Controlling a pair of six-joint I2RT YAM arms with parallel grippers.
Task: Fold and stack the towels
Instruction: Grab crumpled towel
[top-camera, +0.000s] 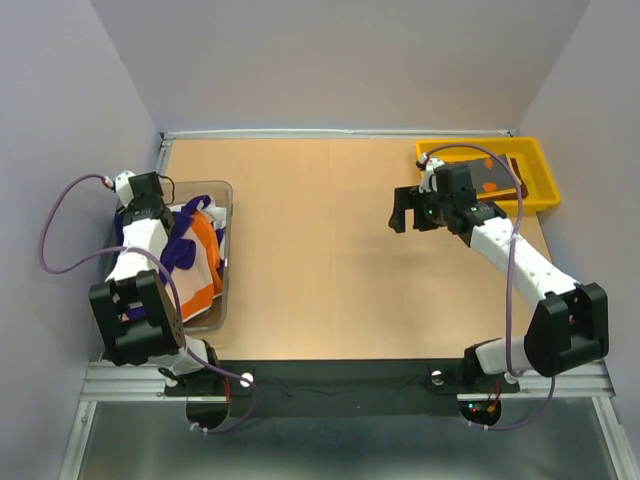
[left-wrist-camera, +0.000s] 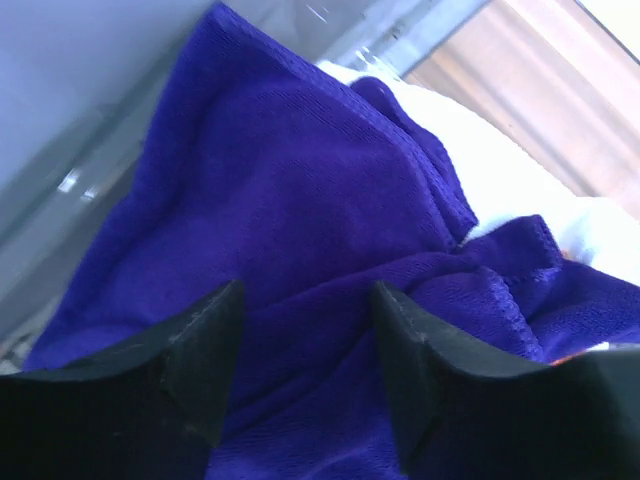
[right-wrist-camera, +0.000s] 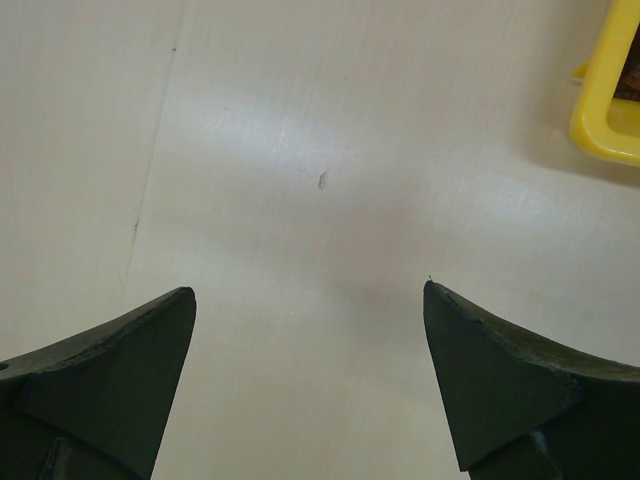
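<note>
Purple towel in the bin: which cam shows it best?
Left wrist. The purple towel fills that frame, weave and folds sharp, with the left gripper right over it. Top external shows only scraps of it in the clear bin, mostly hidden by the arm. Right wrist shows none of it.

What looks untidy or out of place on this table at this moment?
The towels lie crumpled together in the clear bin at the left, purple over orange and white, none folded. At the back right, the yellow tray holds something dark. Nothing looks spilled or damaged.
</note>
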